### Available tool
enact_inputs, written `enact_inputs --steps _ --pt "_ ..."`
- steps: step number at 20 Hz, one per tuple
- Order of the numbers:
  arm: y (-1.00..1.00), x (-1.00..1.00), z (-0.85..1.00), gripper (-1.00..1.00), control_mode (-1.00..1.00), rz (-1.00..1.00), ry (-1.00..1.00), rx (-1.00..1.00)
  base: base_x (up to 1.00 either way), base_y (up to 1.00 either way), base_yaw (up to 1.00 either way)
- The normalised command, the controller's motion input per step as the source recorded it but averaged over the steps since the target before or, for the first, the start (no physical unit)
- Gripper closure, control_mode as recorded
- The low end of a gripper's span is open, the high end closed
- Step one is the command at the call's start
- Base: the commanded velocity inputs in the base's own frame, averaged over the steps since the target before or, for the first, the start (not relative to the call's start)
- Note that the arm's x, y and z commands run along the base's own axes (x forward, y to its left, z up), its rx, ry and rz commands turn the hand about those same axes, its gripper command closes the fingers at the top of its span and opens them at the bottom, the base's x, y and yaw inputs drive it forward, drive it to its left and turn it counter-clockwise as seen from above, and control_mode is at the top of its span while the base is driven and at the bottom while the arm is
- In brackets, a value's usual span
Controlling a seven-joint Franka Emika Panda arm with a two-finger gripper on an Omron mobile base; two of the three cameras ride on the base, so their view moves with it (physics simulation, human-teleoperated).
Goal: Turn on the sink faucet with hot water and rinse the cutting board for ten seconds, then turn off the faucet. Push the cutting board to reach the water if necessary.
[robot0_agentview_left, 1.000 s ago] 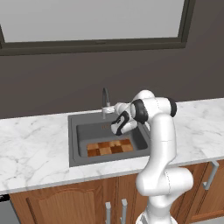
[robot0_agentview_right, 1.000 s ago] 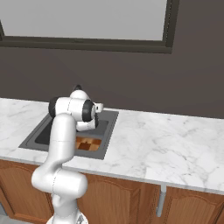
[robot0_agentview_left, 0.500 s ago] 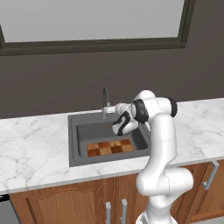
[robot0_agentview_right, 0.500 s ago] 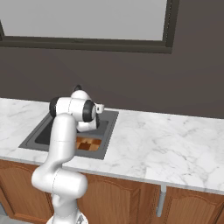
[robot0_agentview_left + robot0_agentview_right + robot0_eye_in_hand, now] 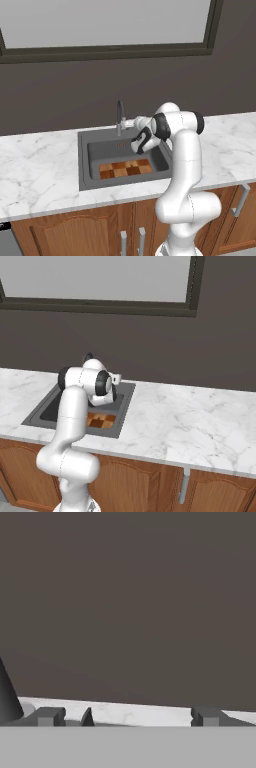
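A dark grey-brown wall [image 5: 60,95] carries a wide window [image 5: 105,22] with a dark frame and pale grey pane above a white marble counter [image 5: 190,421] veined in grey, which sits on brown wooden cabinets [image 5: 75,235] with arched door panels and metal handles [image 5: 183,485].

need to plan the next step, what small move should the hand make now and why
Probably ease the open hand sideways toward the faucet until the small lever sits between its fingers. No water runs yet, the cutting board lies dry in the sink, and in the hand view the faucet's base sits off at the left edge.
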Motion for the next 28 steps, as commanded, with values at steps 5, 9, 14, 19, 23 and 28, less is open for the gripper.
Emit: enact_inputs --steps 5,9,14,19,23,28 --pt "0.0 0.0 -0.03 -1.0 -1.0 0.0 -0.05 0.0 0.0 0.0 0.0" --pt "0.03 0.0 0.0 -1.0 -1.0 0.0 0.0 0.0 0.0 0.0 0.0" --pt "0.0 0.0 -0.11 -1.0 -1.0 0.0 -0.01 0.0 0.0 0.0 0.0" --pt "0.0 0.0 -0.1 -1.0 -1.0 0.0 -0.03 0.0 0.0 0.0 0.0" --pt "0.0 0.0 -0.15 -1.0 -1.0 0.0 -0.03 0.0 0.0 0.0 0.0" --pt "0.0 0.0 -0.19 -1.0 -1.0 0.0 -0.03 0.0 0.0 0.0 0.0"
